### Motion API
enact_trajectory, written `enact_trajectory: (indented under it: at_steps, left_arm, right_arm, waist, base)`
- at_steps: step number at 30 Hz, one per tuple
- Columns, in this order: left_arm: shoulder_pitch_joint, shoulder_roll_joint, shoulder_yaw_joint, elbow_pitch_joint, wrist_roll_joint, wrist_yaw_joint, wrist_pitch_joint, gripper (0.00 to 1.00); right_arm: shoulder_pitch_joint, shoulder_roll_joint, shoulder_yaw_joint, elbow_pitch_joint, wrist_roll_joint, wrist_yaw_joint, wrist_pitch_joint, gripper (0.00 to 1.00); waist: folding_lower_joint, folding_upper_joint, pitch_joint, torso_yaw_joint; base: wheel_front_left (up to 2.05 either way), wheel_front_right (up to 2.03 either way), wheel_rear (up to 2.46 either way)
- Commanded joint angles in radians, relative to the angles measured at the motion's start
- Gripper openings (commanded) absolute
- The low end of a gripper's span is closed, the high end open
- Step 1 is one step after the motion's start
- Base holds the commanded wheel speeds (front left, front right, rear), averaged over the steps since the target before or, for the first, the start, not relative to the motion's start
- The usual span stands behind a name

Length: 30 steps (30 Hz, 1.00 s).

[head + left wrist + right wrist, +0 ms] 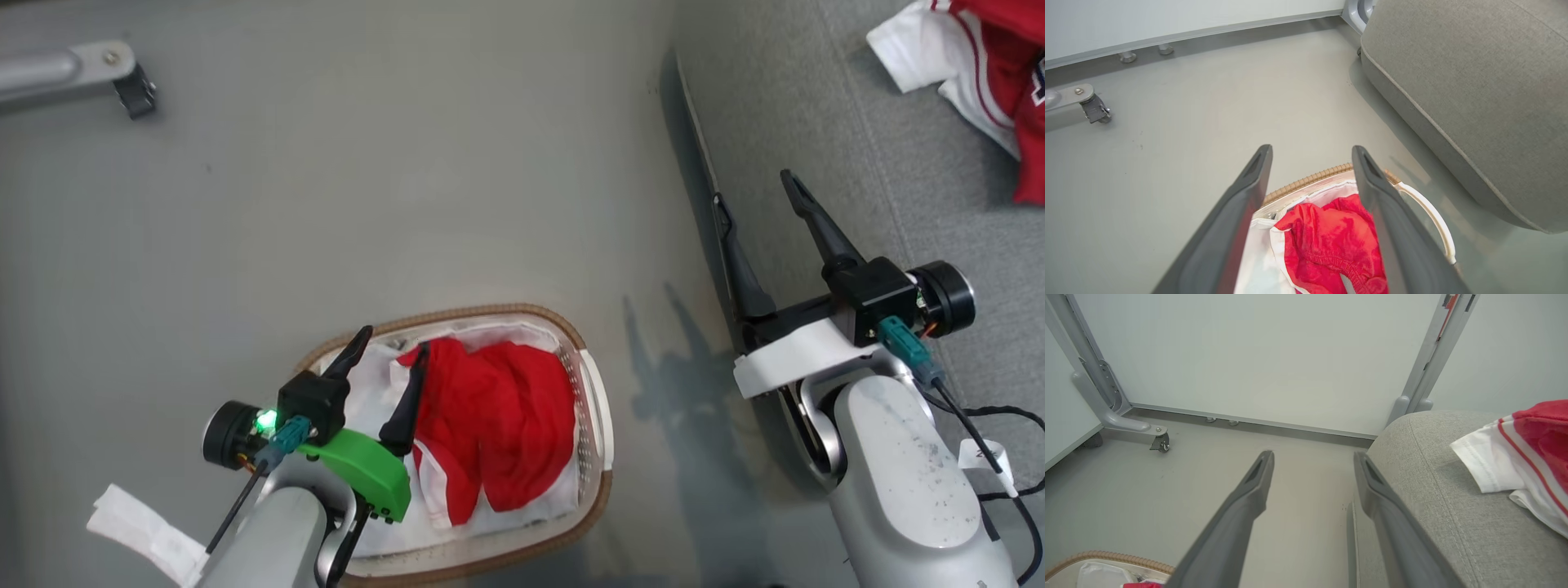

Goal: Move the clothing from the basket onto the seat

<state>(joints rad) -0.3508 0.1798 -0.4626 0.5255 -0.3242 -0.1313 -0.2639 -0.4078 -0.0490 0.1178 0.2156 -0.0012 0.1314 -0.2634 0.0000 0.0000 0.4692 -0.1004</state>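
Observation:
The plainer red garment [498,425] lies bunched in the white basket [592,408] with the tan rim, on the white liner [371,384]. My left gripper [396,347] hovers open over the basket's left part, its fingers [1249,196] straddling the garment [1331,245] with nothing held. The jersey [992,73] with white sleeves rests on the grey seat [816,122] at the upper right. At the seat's near edge my right gripper [755,192] stands open and empty; in its wrist view the jersey [1515,457] lies to the right on the seat [1433,490].
Grey floor [408,163] spreads around the basket. A metal frame leg with a caster [135,90] stands at the upper left. Behind it runs a white wall panel [1269,355] with upright posts. Black cables [996,457] trail by my right arm.

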Motion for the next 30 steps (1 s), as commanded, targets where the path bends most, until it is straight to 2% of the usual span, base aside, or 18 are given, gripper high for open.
enact_trajectory:
  at_steps: [1,7,13,30]
  left_arm:
    - [-0.038,0.016,-0.018,0.018,-0.019,0.001,0.000,1.00]
    - [-0.146,0.031,-0.133,0.134,-0.081,0.001,0.000,1.00]
    - [-0.221,0.024,-0.223,0.256,-0.134,0.001,0.000,1.00]
    - [-0.382,0.047,-0.391,0.367,-0.264,0.001,0.000,1.00]
  right_arm:
    - [-0.022,-0.003,-0.002,-0.010,-0.007,-0.001,-0.002,1.00]
    - [-0.042,-0.003,-0.022,-0.039,-0.031,-0.001,-0.002,1.00]
    - [-0.049,-0.003,-0.034,-0.066,-0.035,-0.001,-0.002,1.00]
    - [-0.052,-0.003,-0.048,-0.127,-0.035,-0.001,-0.002,1.00]
  waist:
    - [0.0000,0.0000,0.127,-0.039]
    - [0.0000,0.0000,0.236,-0.023]
    - [0.0000,0.0000,0.294,-0.020]
    - [0.0000,0.0000,0.427,-0.032]
  base:
    - [0.00,0.00,0.00]
    - [0.00,0.00,0.00]
    - [0.00,0.00,0.00]
    - [0.00,0.00,0.00]
